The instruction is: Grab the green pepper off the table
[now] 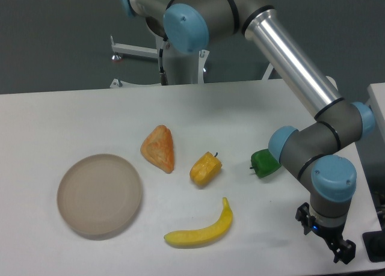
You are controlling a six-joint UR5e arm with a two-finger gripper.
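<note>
The green pepper lies on the white table right of centre, its right side hidden behind the arm's grey and blue wrist joint. My gripper hangs at the table's front right corner, below and to the right of the pepper and well apart from it. The gripper shows plainly near the frame's bottom edge, its fingers standing open. Nothing is seen in it.
A yellow-orange pepper sits left of the green one. An orange wedge-shaped piece, a banana and a round beige plate lie further left. The arm's silver link crosses above the table's right side.
</note>
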